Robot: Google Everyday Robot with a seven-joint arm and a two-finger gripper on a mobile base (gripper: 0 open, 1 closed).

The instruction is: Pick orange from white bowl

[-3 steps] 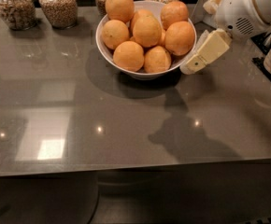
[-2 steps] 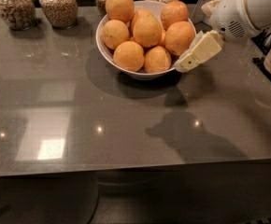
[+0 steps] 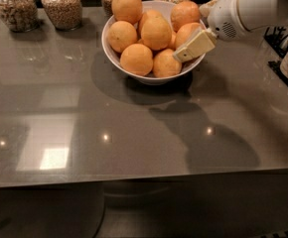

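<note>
Gripper (image 3: 190, 33) closing on the orange (image 3: 183, 32) at 3 o'clock in the white bowl (image 3: 149, 77).
A second ago it hung outside the rim at 4 o'clock; now it reaches in over the rim, jaws spread apart, gripping nothing. Fruit unmoved, still in the bowl. Grasp looks imminent, task barely begun.

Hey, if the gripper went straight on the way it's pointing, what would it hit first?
Probably the orange at the front right of the white bowl. The gripper is over the bowl's right rim, pointing down-left at that fruit. Depth is unclear, so it might pass just above it.
</note>
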